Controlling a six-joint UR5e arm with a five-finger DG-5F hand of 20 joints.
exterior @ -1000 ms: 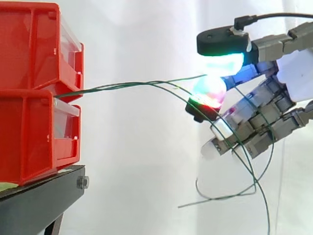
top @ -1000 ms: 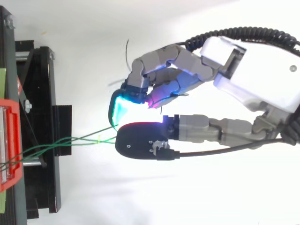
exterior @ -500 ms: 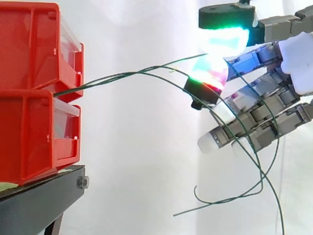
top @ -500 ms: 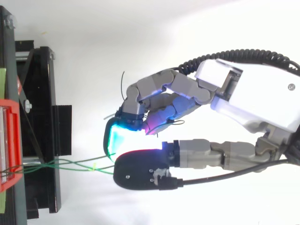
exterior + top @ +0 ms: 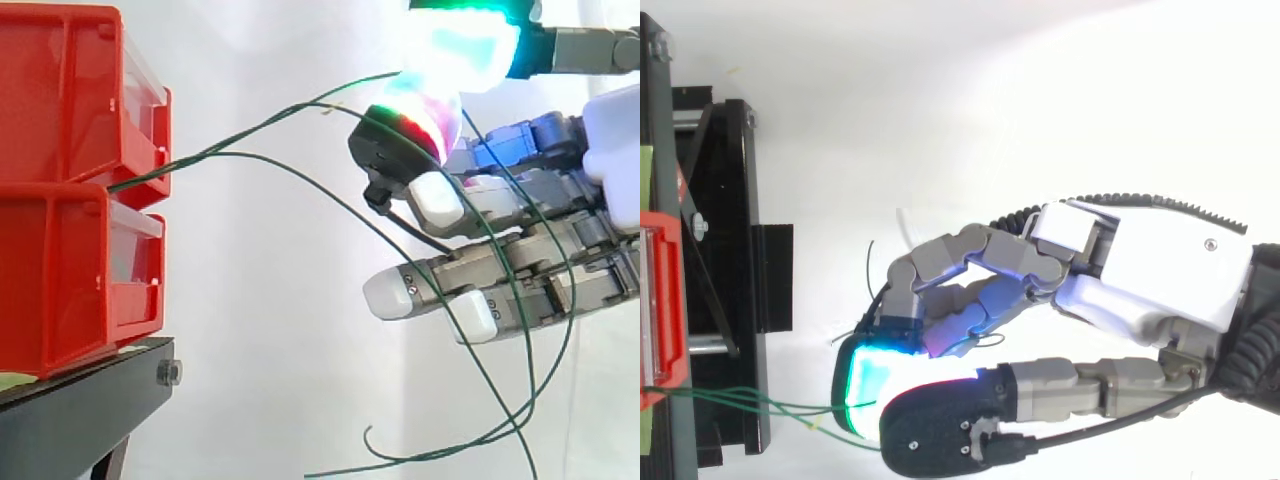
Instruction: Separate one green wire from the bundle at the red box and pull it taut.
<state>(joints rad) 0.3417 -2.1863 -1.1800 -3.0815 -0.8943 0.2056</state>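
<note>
Two stacked red bins (image 5: pixel 62 100) stand at the left, and thin green wires come out from between them. One green wire (image 5: pixel 280 118) climbs to the upper right. The hand (image 5: pixel 540 270) is shut on it, pinching it between a cyan-green glowing pad and a red-green glowing pad (image 5: pixel 405 120). A second green wire (image 5: pixel 300 172) arcs apart below it and drops past the other fingers, its loose ends curling beneath the hand. In the top view the hand (image 5: pixel 1140 290) reaches left, and the wires (image 5: pixel 760 403) run from the red bin (image 5: pixel 660 300) to its glowing pads.
The bins sit on a black stand (image 5: pixel 80 410) whose frame (image 5: pixel 725 200) runs along the left in the top view. A white curtain hangs behind everything. Open space lies between the stand and the hand.
The hand has risen in the side view and shifted toward the lower edge of the top view. The pinched wire climbs more steeply, and the gap to the lower wire has widened.
</note>
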